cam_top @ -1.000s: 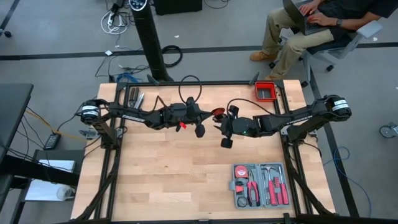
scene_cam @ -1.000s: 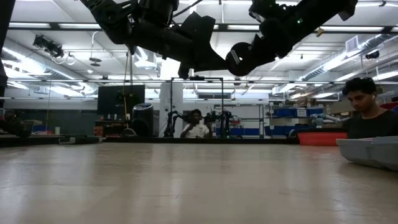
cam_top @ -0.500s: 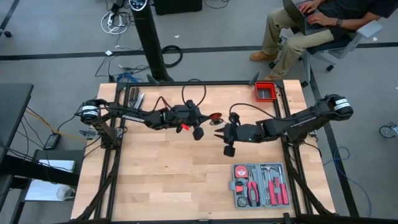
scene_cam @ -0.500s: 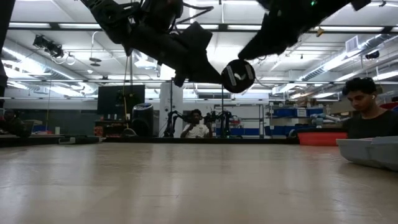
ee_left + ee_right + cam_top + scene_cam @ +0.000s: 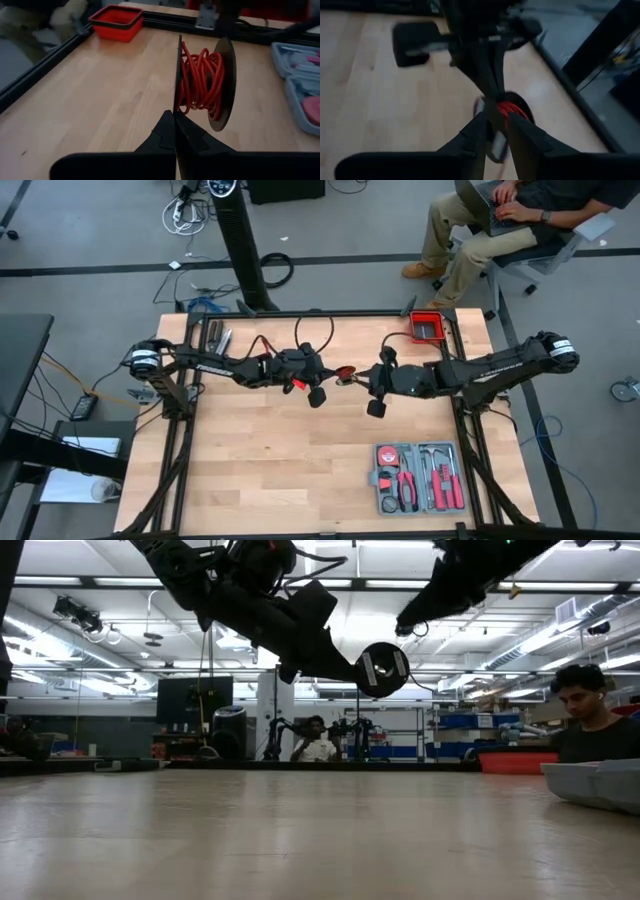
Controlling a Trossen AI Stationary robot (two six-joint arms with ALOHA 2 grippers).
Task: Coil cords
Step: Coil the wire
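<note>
A small spool of two dark discs carries the red cord wound between them. It hangs high above the table's middle and shows its disc face in the low view. My left gripper reaches in from the left and is shut on the spool. My right gripper comes from the right, its fingers a narrow gap apart just in front of the spool. Whether it touches the spool or the cord, I cannot tell. My left gripper pinches the rim of the spool's far disc between its two shut fingers, at their free ends. The fingers come nearly level from the table's left, slanting a little down. The spool is lifted clear of the table, its discs upright.
A grey tool case with red-handled tools lies open at the near right. A red bin sits at the far right corner, loose tools at the far left. A person sits beyond the far edge. Bare wood lies below the arms.
My right gripper has risen and drawn back a little toward the table's right edge, so that in the low view it now stands above the spool. My left gripper has tipped downward, and the spool hangs slightly lower than before.
</note>
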